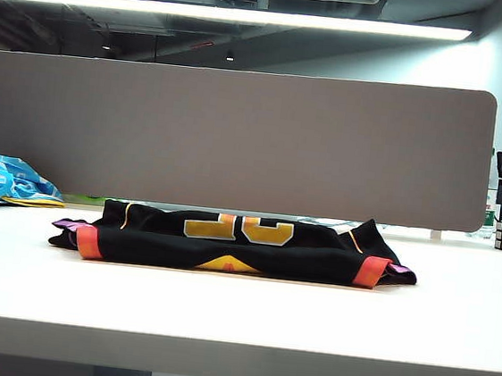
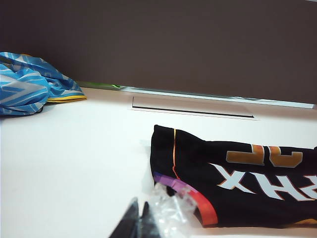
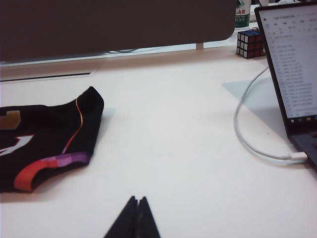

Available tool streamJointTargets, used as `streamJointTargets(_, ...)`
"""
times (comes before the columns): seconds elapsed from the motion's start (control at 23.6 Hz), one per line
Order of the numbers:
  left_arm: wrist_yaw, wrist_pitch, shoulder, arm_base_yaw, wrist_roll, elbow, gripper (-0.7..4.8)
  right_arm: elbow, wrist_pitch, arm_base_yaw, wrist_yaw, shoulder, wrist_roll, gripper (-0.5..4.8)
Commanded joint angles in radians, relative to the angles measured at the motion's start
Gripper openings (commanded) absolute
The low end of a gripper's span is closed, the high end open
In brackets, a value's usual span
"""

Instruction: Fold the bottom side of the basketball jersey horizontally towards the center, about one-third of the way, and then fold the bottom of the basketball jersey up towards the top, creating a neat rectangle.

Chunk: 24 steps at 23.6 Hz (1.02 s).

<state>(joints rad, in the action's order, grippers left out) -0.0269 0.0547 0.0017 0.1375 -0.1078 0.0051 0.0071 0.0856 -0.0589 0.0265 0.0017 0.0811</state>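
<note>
Lying folded on the table [image 1: 237,321], basketball jersey [image 1: 236,242] between and beyond left hand [image 2: 140,218] and right hand [image 3: 137,214], both closed, left on clear plastic, right empty

Office: desk divider [image 1: 238,137], laptop [image 3: 292,69] w/ cable [image 3: 247,134], open ceiling w/ strip light [image 1: 233,13]

The basketball jersey [image 1: 236,243] lies folded into a low, wide rectangle in the middle of the white surface [image 1: 238,312]. It is black, with yellow-orange number shapes on its upper layer, white lettering, thin orange side piping, and curved orange-to-purple trim at both ends. Its edges lie mostly flat, with a corner raised.
</note>
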Motion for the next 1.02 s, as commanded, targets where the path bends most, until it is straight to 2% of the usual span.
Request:
streamJointTargets(0.04,0.004,0.012,0.000,-0.002,0.003,0.002,-0.06,-0.006,-0.039,0.002,0.003,-0.002,-0.003,-0.08)
streamJointTargets(1.02,0.004,0.012,0.000,-0.002,0.003,0.002,-0.06,-0.006,-0.023,0.002,0.002,-0.002,-0.003,-0.08)
